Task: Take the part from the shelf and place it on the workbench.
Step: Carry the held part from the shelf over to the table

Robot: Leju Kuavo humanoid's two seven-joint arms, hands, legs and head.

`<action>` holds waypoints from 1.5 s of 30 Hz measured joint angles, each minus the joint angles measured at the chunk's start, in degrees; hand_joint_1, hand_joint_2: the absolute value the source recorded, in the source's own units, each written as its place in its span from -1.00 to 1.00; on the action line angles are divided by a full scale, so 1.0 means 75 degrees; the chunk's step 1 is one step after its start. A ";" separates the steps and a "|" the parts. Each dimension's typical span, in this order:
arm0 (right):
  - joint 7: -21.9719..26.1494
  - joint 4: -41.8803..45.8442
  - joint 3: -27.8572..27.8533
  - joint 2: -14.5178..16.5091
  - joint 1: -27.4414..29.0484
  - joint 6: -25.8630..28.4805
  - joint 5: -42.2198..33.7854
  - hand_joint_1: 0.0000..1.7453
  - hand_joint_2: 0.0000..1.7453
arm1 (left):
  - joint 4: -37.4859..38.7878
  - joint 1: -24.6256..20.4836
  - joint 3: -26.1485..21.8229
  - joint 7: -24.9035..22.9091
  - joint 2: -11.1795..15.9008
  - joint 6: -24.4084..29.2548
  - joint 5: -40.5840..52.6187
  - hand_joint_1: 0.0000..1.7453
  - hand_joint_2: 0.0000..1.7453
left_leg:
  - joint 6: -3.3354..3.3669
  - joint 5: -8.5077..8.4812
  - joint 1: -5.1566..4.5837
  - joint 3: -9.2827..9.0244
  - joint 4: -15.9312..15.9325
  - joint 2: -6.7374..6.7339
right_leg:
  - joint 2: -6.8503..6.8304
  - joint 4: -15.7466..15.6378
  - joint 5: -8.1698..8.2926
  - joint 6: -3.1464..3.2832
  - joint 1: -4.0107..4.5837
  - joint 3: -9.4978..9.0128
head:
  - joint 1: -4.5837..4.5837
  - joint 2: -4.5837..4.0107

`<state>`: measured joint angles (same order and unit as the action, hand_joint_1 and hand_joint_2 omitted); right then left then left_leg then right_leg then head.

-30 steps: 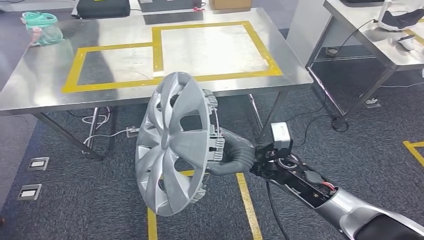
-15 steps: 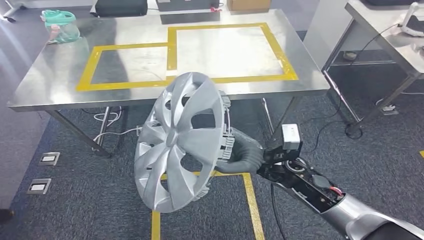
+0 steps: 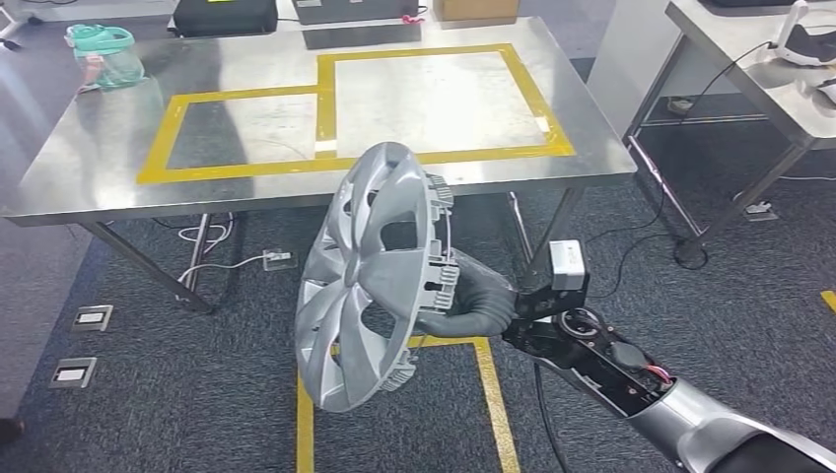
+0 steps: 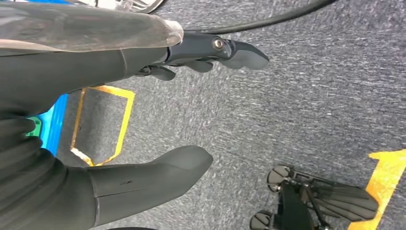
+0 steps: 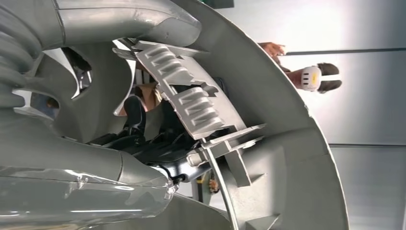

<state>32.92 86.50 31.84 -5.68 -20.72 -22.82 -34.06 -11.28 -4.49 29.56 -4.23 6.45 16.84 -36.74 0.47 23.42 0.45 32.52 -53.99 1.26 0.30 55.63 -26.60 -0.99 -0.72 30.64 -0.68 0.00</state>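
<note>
The right hand [image 3: 471, 301] gripped the round silver plastic wheel cover [image 3: 373, 278] by its rim, at the cover's 3 o'clock side. The cover stood on its edge in the air, above the dark grey carpet floor [image 3: 177, 394]. Its top edge sat just in front of the near edge of the shiny steel workbench [image 3: 89, 168], which lay at 12 o'clock. The cover had curved spokes with gaps between them, and small ribbed clips around its back rim.

On the workbench top were two boxes marked in yellow tape [image 3: 325, 103], side by side, with bare metal inside both. One see-through tub with a green lid [image 3: 104, 54] stood at the far 10 o'clock corner. A second steel table [image 3: 749, 79] stood at 2 o'clock, with an open strip of carpet between the two tables. Yellow tape lines [image 3: 490, 394] ran along the floor below the cover.

The left hand [image 4: 143, 115] hung over the carpet, fingers apart, holding nothing.
</note>
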 joint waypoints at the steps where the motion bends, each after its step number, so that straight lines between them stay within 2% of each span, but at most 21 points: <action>1: -0.0001 0.0021 -0.0004 0.0000 0.0002 -0.0001 0.0003 1.00 1.00 | 0.0000 0.0001 0.0001 -0.0001 0.0000 -0.0001 -0.0002 -1.00 1.00 | 0.0039 -0.0041 0.0023 -0.0102 0.0149 -0.0014 | -0.0005 0.0000 -0.0017 -0.0031 0.0001 -0.0012 | -0.0004 0.0000; 3: -0.0001 0.0048 -0.0017 0.0000 0.0000 -0.0005 0.0005 1.00 1.00 | 0.0000 0.0002 0.0003 -0.0007 -0.0012 -0.0005 -0.0009 -1.00 1.00 | 0.0057 -0.0129 0.0094 -0.0307 0.0427 -0.0049 | -0.0012 0.0448 -0.0273 -0.0085 0.0007 0.0171 | -0.0043 0.0000; 5: 0.0001 0.0048 -0.0026 0.0000 0.0025 0.0007 0.0004 1.00 1.00 | 0.0000 0.0002 0.0004 -0.0015 -0.0023 -0.0009 -0.0016 -1.00 1.00 | 0.0046 -0.0118 0.0112 -0.0381 0.0472 -0.0066 | -0.0011 0.1405 -0.0678 -0.0174 -0.0045 0.0636 | -0.0093 0.0000; 7: 0.0001 0.0048 -0.0033 0.0000 0.0071 0.0024 0.0004 1.00 1.00 | 0.0000 0.0007 0.0005 -0.0018 -0.0038 -0.0012 -0.0017 -1.00 1.00 | -0.0011 -0.0059 0.0163 -0.0426 0.0447 -0.0057 | -0.0014 0.1902 -0.0718 -0.0296 -0.0141 0.0935 | -0.0120 0.0000; 10: -0.0006 0.0044 -0.0041 0.0000 0.0095 0.0027 0.0004 1.00 1.00 | 0.0001 0.0020 0.0005 -0.0019 -0.0054 -0.0015 -0.0020 -1.00 1.00 | -0.0225 0.0134 0.0307 -0.0460 0.0246 -0.0009 | -0.0004 0.0856 -0.0003 -0.0556 -0.0319 0.0522 | -0.0166 0.0001; 11: -0.0008 0.0041 -0.0042 0.0001 0.0101 0.0027 0.0004 1.00 1.00 | 0.0000 0.0016 0.0006 -0.0020 -0.0044 -0.0013 -0.0020 -1.00 1.00 | -0.0318 0.0218 0.0328 -0.0421 0.0112 0.0008 | 0.0024 0.0483 0.0115 -0.0584 -0.0353 0.0347 | -0.0209 0.0001; 13: -0.0012 0.0041 -0.0040 0.0003 0.0125 0.0028 0.0005 1.00 1.00 | -0.0001 0.0008 0.0007 -0.0020 -0.0020 -0.0007 -0.0023 -1.00 1.00 | -0.0464 0.0294 0.0319 -0.0318 -0.0057 0.0043 | 0.0076 0.0273 0.0058 -0.0474 -0.0342 0.0250 | -0.0229 0.0000; 16: -0.0020 0.0056 -0.0045 0.0008 0.0123 0.0039 -0.0001 1.00 1.00 | -0.0004 -0.0002 0.0008 -0.0019 -0.0036 -0.0004 -0.0030 -1.00 1.00 | -0.0557 0.0323 0.0341 -0.0259 -0.0147 0.0023 | 0.0082 0.0312 0.0013 -0.0210 -0.0300 0.0253 | -0.0103 0.0001; 18: -0.0025 0.0069 -0.0047 0.0012 0.0105 0.0042 -0.0005 1.00 1.00 | -0.0006 -0.0013 0.0008 -0.0019 -0.0041 -0.0004 -0.0032 -1.00 1.00 | -0.0545 0.0561 0.0344 0.0022 -0.0720 -0.0070 | 0.0067 0.0282 -0.0013 -0.0105 -0.0276 0.0182 | -0.0011 0.0000; 21: -0.0031 0.0071 -0.0050 0.0012 0.0089 0.0050 -0.0009 1.00 1.00 | -0.0006 -0.0017 0.0008 -0.0018 -0.0041 -0.0008 -0.0032 -1.00 1.00 | -0.0461 0.1009 0.0257 0.1019 -0.2308 -0.0128 | 0.0031 0.0269 -0.0074 0.0003 -0.0189 0.0125 | 0.0065 0.0000; 23: -0.0034 0.0071 -0.0050 0.0012 0.0090 0.0048 -0.0010 1.00 1.00 | -0.0006 -0.0002 0.0008 -0.0017 -0.0039 -0.0012 -0.0032 -1.00 1.00 | -0.0354 0.0784 0.0180 0.1302 -0.2472 -0.0126 | 0.0028 0.0266 -0.0128 0.0065 -0.0125 0.0064 | 0.0070 0.0000; 25: -0.0037 0.0071 -0.0049 0.0012 0.0089 0.0047 -0.0010 1.00 1.00 | -0.0006 0.0006 0.0008 -0.0017 -0.0030 -0.0012 -0.0032 -1.00 1.00 | -0.0174 0.0152 0.0065 0.1036 -0.1566 -0.0127 | 0.0032 0.0255 -0.0192 0.0093 -0.0084 -0.0027 | 0.0072 0.0001; 27: -0.0037 0.0071 -0.0049 0.0012 0.0089 0.0047 -0.0013 1.00 1.00 | -0.0006 -0.0005 0.0008 -0.0014 -0.0008 -0.0013 -0.0032 -1.00 1.00 | -0.0028 -0.0186 -0.0051 0.0667 -0.0668 -0.0138 | 0.0036 0.0246 -0.0257 0.0063 -0.0041 -0.0077 | 0.0074 0.0001; 32: -0.0039 0.0091 -0.0053 0.0012 0.0080 0.0050 -0.0021 1.00 1.00 | -0.0006 -0.0019 0.0009 0.0008 0.0001 -0.0036 -0.0036 -1.00 1.00 | 0.0014 -0.0103 -0.0081 0.0368 -0.0190 -0.0144 | 0.0003 0.0273 -0.0426 -0.0105 -0.0043 -0.0128 | 0.0029 0.0001; 34: -0.0040 0.0103 -0.0057 0.0012 0.0077 0.0049 -0.0031 1.00 1.00 | -0.0006 0.0001 0.0012 0.0029 -0.0007 -0.0046 -0.0038 -1.00 1.00 | 0.0065 -0.0091 -0.0044 0.0227 -0.0082 -0.0153 | -0.0004 0.0937 -0.0763 -0.0155 -0.0047 0.0162 | -0.0031 0.0000; 36: -0.0037 0.0103 -0.0058 0.0012 0.0088 0.0050 -0.0040 1.00 1.00 | -0.0006 -0.0005 0.0015 0.0057 -0.0012 -0.0050 -0.0038 -1.00 1.00 | 0.0116 -0.0049 -0.0046 0.0164 -0.0075 -0.0145 | -0.0003 0.1939 -0.1109 -0.0205 -0.0048 0.0700 | -0.0078 0.0001; 37: -0.0036 0.0103 -0.0058 0.0012 0.0094 0.0050 -0.0042 1.00 1.00 | -0.0006 -0.0008 0.0019 0.0065 -0.0015 -0.0052 -0.0038 -1.00 1.00 | 0.0123 -0.0024 -0.0045 0.0133 -0.0077 -0.0138 | -0.0004 0.2234 -0.1124 -0.0231 -0.0053 0.0897 | -0.0094 0.0001; 39: -0.0036 0.0103 -0.0058 0.0012 0.0091 0.0051 -0.0044 1.00 1.00 | -0.0006 -0.0001 0.0034 0.0066 -0.0026 -0.0058 -0.0038 -1.00 1.00 | 0.0108 0.0044 -0.0037 0.0038 -0.0086 -0.0119 | -0.0007 0.1947 -0.0702 -0.0264 -0.0069 0.0877 | -0.0136 0.0000; 41: -0.0039 0.0103 -0.0058 0.0012 0.0085 0.0061 -0.0046 1.00 1.00 | -0.0006 0.0005 0.0059 0.0071 -0.0039 -0.0064 -0.0038 -1.00 1.00 | 0.0058 0.0123 -0.0041 -0.0049 -0.0112 -0.0101 | -0.0004 0.0958 -0.0077 -0.0247 -0.0068 0.0505 | -0.0182 0.0001; 42: -0.0042 0.0105 -0.0058 0.0012 0.0078 0.0070 -0.0047 1.00 1.00 | -0.0006 -0.0001 0.0070 0.0078 -0.0043 -0.0066 -0.0038 -1.00 1.00 | 0.0028 0.0154 -0.0054 -0.0054 -0.0138 -0.0092 | -0.0002 0.0535 0.0081 -0.0214 -0.0060 0.0320 | -0.0200 0.0001; 45: -0.0039 0.0112 -0.0057 0.0012 0.0057 0.0105 -0.0050 1.00 1.00 | -0.0006 -0.0014 0.0082 0.0094 -0.0040 -0.0071 -0.0041 -1.00 1.00 | -0.0030 0.0161 -0.0083 0.0029 -0.0198 -0.0089 | 0.0018 0.0132 0.0086 -0.0090 -0.0037 0.0153 | -0.0163 0.0000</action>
<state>32.63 87.34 31.41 -5.60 -20.29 -22.04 -34.44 -11.32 -4.60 30.17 -3.52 6.15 16.31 -37.05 0.25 24.62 -0.17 32.74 -55.47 0.60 0.44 56.63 -25.95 -1.67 -0.99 31.79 -1.90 0.00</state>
